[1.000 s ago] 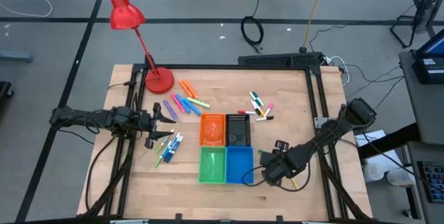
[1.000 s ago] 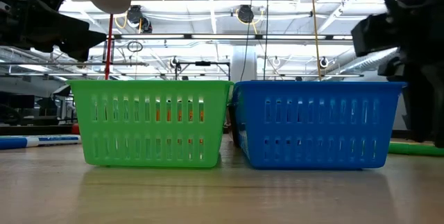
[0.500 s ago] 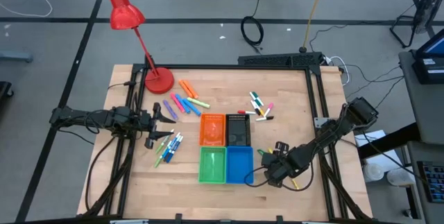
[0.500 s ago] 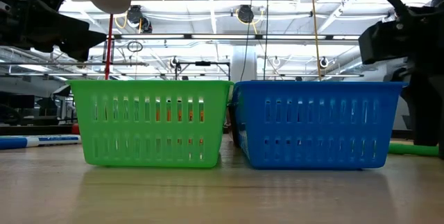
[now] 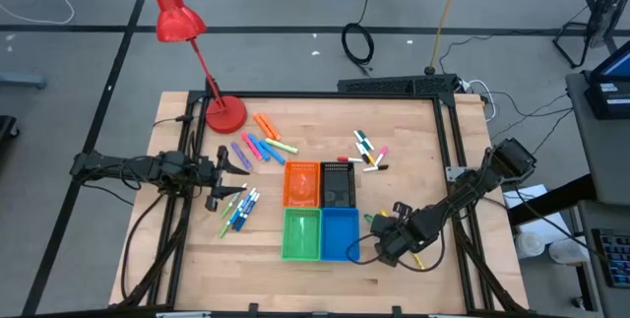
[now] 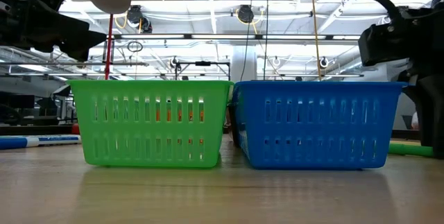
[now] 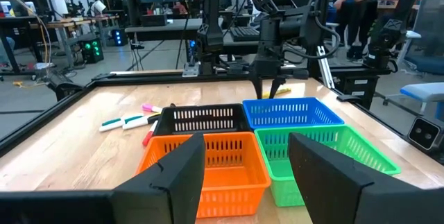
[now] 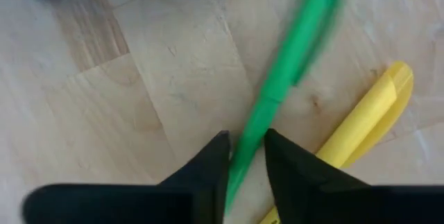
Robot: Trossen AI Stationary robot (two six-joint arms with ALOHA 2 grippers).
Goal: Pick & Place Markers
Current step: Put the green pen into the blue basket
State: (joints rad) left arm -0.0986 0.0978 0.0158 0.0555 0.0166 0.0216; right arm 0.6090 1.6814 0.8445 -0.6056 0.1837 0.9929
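Markers lie in several groups on the desk (image 5: pixel 413 136): a coloured group (image 5: pixel 264 145) at the upper middle of the high view, a white-bodied group (image 5: pixel 369 151) to its right, and a blue and green group (image 5: pixel 239 210) at the lower left. In the right wrist view we see a green marker (image 8: pixel 291 78) between the two dark fingers of the right pincer (image 8: pixel 244 156), which are narrowed onto it; a yellow marker (image 8: pixel 361 116) lies just beside it. This pincer (image 5: pixel 391 231) is at the lower right of the high view, near the blue bin (image 5: pixel 340 232).

We judge that the step in hand is the grasp of the green marker. The next move calls for a lift without dragging the yellow one, then a carry to a bin.

The left pincer (image 5: pixel 236 160) waits at the middle left, fingers apart and empty. We can read no writing.
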